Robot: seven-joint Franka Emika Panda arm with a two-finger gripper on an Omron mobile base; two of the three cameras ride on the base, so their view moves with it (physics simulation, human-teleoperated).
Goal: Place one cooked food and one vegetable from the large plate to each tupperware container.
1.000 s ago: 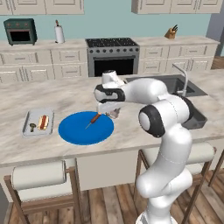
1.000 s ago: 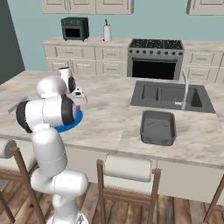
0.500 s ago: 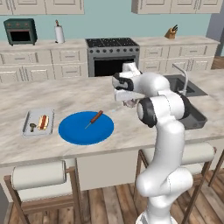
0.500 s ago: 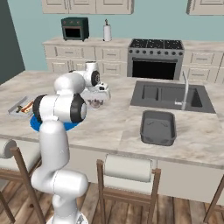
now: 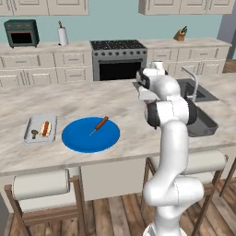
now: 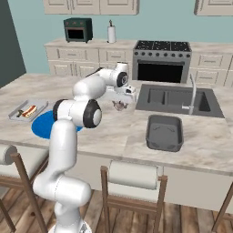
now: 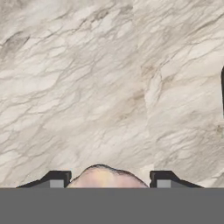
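While the gripper (image 6: 120, 105) carried a rounded pinkish-brown food piece (image 7: 106, 176) between part-spread fingers above the marble bench (image 6: 91, 132), the empty dark-grey rectangular tupperware container (image 6: 164, 132) lay toward four o'clock, near the sink.

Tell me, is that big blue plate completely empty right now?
No. In the left base view, one reddish-brown skewer of food lies on the blue plate.
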